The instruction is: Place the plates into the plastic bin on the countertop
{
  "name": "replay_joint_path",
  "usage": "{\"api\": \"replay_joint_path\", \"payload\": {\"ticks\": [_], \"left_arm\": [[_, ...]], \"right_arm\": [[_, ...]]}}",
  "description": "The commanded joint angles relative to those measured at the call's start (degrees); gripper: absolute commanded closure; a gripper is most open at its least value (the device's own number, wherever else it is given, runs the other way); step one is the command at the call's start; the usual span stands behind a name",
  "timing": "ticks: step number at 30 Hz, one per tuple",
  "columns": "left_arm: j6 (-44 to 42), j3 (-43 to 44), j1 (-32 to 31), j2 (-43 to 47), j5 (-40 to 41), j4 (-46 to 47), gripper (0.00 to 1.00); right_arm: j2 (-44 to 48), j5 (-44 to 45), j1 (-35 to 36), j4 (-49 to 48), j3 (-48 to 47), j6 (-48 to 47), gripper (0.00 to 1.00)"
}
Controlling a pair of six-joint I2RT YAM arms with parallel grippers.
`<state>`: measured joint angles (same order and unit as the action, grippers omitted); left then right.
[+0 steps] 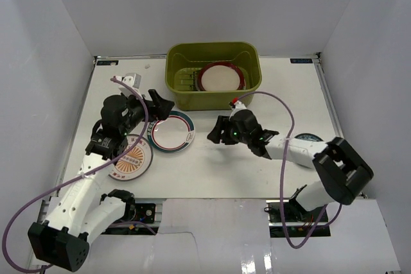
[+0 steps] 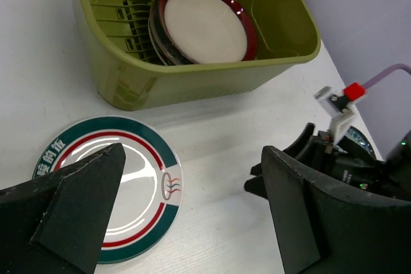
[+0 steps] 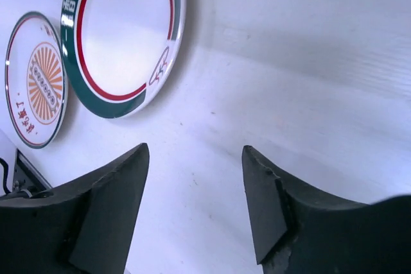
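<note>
While sunburst plate [image 1: 131,161] is lying nearest, left claw [image 2: 192,155] is hanging spread, empty, over teal-rimmed plate [image 1: 171,133] just beyond (claw above its far rim). Right claw [image 3: 196,152], also spread and empty, is facing it from right, farther off. Bin [image 1: 212,47] is sitting behind, maroon plate [image 1: 221,77] inside.

Left tool [image 1: 162,107] with jaws spread, right tool [image 1: 216,131] likewise, both empty

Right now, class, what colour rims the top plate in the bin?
Maroon, around the plate; left wrist view.
</note>
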<state>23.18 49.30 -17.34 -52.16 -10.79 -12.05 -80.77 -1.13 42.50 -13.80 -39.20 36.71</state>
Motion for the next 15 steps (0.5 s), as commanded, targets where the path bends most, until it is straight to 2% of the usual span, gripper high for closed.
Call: {"api": "replay_joint_path", "payload": {"ticks": [1, 6, 9, 14, 15], "left_arm": [[0.3, -4.0, 0.2, 4.1, 1.0, -1.8, 0.02], [-0.1, -8.9, -0.4, 6.8, 3.0, -1.5, 0.02], [-1.4, -7.8, -1.5, 6.8, 3.6, -1.6, 0.02], [-2.3, -7.9, -4.1, 7.6, 4.4, -1.6, 0.02], [-2.4, -7.9, -4.4, 8.0, 4.7, -1.9, 0.02]], "right_arm": [[-4.7, -2.5, 3.5, -15.0, -1.4, 10.8, 0.33], [-14.6, -0.5, 6.1, -21.2, -2.5, 18.4, 0.33], [-20.8, 0.9, 6.5, -24.8, -4.0, 23.6, 0.37], [-29.4, 3.2, 6.6, -27.2, -9.8, 29.2, 0.49], [-31.0, 4.5, 6.6, -27.2, -10.5, 29.7, 0.55]]}}
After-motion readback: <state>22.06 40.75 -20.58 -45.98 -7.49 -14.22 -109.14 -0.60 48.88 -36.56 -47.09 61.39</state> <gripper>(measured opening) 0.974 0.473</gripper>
